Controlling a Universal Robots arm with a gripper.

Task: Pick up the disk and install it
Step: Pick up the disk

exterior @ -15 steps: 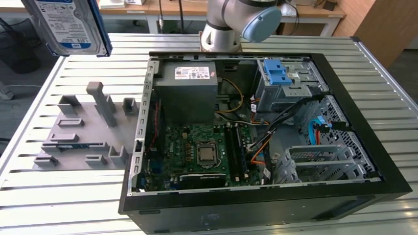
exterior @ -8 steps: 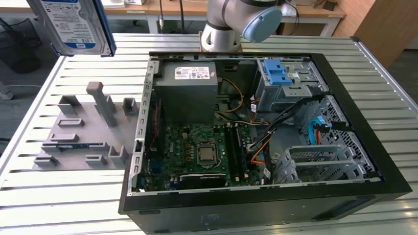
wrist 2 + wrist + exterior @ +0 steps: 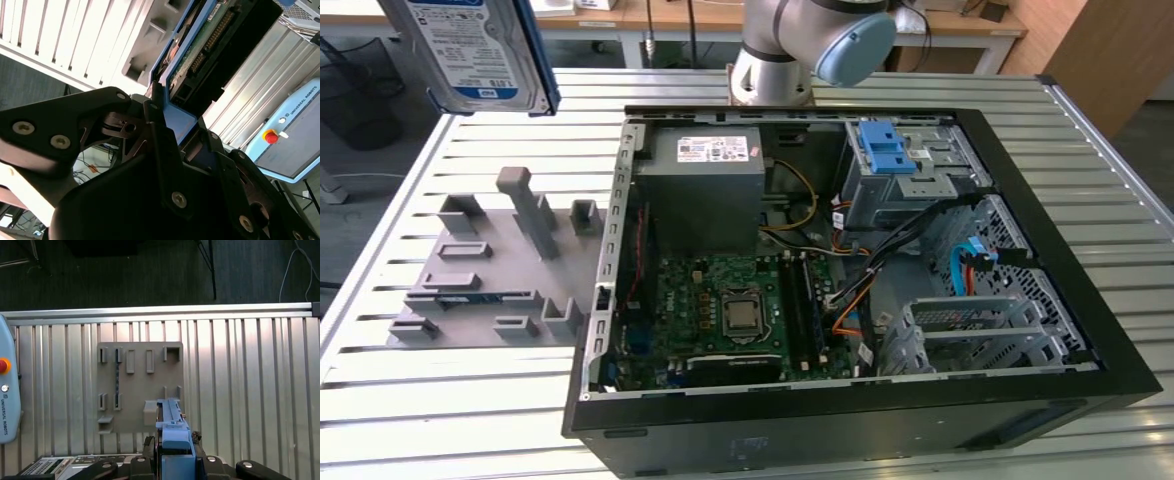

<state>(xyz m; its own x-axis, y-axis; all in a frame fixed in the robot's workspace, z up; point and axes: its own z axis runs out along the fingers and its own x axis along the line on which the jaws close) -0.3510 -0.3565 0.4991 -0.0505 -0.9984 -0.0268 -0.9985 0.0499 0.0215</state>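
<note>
The disk (image 3: 470, 55) is a silver hard drive with a white-and-blue label and a blue rail frame. In the exterior view it hangs in the air at the upper left, above the far left corner of the table, label side showing. In the second wrist view my gripper (image 3: 170, 130) is shut on the disk (image 3: 200, 55) at its blue frame, and the green circuit-board side and connector show. The first wrist view has the disk's blue rail (image 3: 172, 425) standing out from the gripper (image 3: 175, 455), over the grey holder plate (image 3: 140, 385).
An open computer case (image 3: 1067, 260) lies on the slatted metal table (image 3: 454, 400), with a drive cage and light-blue latch (image 3: 891, 150) at its far right. A grey power-supply box (image 3: 707, 190) sits inside. The grey holder plate (image 3: 487, 270) lies left of the case. The arm's base (image 3: 781, 60) stands behind.
</note>
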